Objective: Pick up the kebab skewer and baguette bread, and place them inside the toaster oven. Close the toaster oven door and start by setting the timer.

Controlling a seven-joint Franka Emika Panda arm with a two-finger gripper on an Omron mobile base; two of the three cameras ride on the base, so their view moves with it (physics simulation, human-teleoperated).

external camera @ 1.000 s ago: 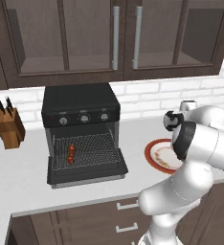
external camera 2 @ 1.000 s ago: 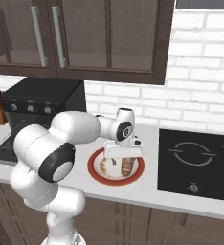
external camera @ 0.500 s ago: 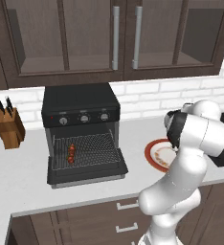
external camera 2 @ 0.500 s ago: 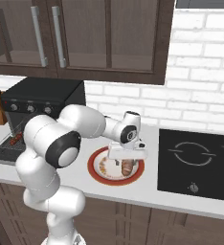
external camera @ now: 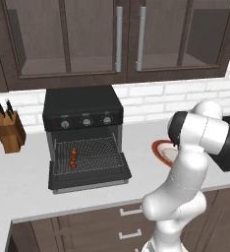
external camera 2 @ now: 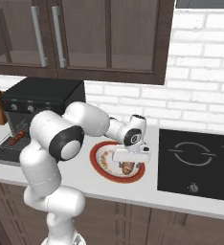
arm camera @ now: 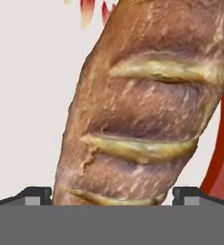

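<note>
Spanning the scene, the grey worktop (external camera: 23, 182) carries the black toaster oven (external camera: 82, 106), whose toaster oven door (external camera: 90, 179) lies dropped open at the front. Beside it to the right sits a red-rimmed plate (external camera 2: 97, 165), near a black cooktop (external camera 2: 197, 162). The end effector (external camera 2: 129, 164) hangs low over the plate, fingers spread wide on either side of the baguette bread (arm camera: 147, 105) without gripping it. The kebab skewer (external camera: 73, 158) rests on the oven's wire rack.
</note>
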